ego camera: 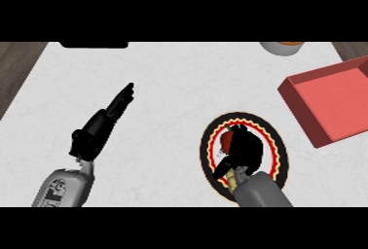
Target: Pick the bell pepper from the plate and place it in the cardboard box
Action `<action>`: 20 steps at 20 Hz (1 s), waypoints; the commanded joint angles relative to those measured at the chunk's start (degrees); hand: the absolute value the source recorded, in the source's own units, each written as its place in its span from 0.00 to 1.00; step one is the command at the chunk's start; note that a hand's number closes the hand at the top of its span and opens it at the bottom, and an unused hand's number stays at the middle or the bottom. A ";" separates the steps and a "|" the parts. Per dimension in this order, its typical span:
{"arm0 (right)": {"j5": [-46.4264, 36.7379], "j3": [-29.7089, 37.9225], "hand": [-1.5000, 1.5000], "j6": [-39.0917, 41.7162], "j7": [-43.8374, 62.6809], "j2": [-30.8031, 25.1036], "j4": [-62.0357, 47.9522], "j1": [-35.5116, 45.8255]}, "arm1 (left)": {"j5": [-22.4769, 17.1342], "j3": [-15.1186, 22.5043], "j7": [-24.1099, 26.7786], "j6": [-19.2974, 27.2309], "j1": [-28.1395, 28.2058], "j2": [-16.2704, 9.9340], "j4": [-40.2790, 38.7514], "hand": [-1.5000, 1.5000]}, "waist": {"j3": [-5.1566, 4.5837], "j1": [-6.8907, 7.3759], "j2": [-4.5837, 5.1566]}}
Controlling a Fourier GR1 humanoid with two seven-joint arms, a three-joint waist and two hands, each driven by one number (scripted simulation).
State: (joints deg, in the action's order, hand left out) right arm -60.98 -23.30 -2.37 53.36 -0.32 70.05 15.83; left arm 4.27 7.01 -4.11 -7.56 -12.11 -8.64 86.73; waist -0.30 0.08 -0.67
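We see even, bright, diffuse light over the white speckled counter top [179,97], with no glare. No strong cast shadows show. The inner walls of the red open box [332,104] at far right look darker than its floor.

Place: kitchen counter | Surface: a white speckled worktop [179,97] is edged by dark wood flooring [18,63] | Tableware: a patterned plate [277,146] is set out; a bowl [282,47] is seen at the far edge
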 commanded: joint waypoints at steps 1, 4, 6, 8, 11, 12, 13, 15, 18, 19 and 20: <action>-1.63 -0.34 1.00 2.12 -1.22 -0.47 -1.89 -0.72 | 0.71 -0.18 -1.42 0.21 -2.08 1.57 -1.04 0.50 | 0.30 -0.11 0.67; -4.27 -1.19 1.00 -0.42 -2.43 -0.19 -3.71 -1.21 | 2.26 0.83 -0.39 0.43 1.31 1.50 2.30 0.50 | 0.30 0.07 0.65; -3.39 1.09 1.00 2.16 -3.52 -1.78 -4.19 2.57 | 1.97 1.11 -5.54 1.79 -2.33 3.77 1.91 0.50 | 0.31 0.00 0.67; -8.02 -1.78 1.00 -1.61 -1.71 -0.29 -3.18 0.85 | 0.01 -2.33 -0.30 -1.19 -2.53 1.26 -2.47 0.50 | 0.29 -0.13 0.67; -1.57 -3.79 1.00 -1.75 -22.93 -12.54 1.18 -4.60 | 0.89 -0.63 -1.37 -0.55 -0.25 1.17 1.48 0.50 | 0.37 -0.42 0.52; 0.84 -4.01 1.00 1.08 -28.96 -16.96 4.61 -4.48 | 1.67 -0.21 -1.74 0.88 0.02 2.14 1.42 0.50 | 0.40 -1.15 0.20; 1.30 -5.57 1.00 0.73 -34.26 -19.50 4.90 -5.46 | 1.89 -0.51 -0.31 0.53 0.89 1.47 -0.13 0.50 | 0.41 -1.43 0.46; 2.19 -7.73 1.00 0.37 -42.10 -23.33 7.26 -6.35 | 1.31 -1.17 -0.97 0.55 0.51 1.31 0.46 0.50 | 0.51 -1.66 0.02; 5.77 -4.67 1.00 -4.86 -55.13 -32.78 11.52 -8.26 | 0.92 -1.43 -0.53 0.46 1.30 1.44 -0.01 0.50 | 0.52 -3.44 0.01; 6.88 -3.08 1.00 -7.95 -59.10 -35.84 12.28 -10.10 | 1.45 -1.27 -0.61 1.00 1.60 1.48 0.64 0.50 | 0.60 -3.88 -0.14; 8.44 -0.83 1.00 -10.17 -62.83 -38.94 13.49 -10.69 | 1.58 -2.41 -0.54 1.52 1.57 0.68 0.94 0.50 | 0.57 -3.80 -0.18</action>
State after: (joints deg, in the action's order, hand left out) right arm -56.38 -27.16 -7.26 4.97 -28.90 79.63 8.09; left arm 5.63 5.76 -4.84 -6.88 -11.04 -7.34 87.32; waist 0.20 -2.59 -0.75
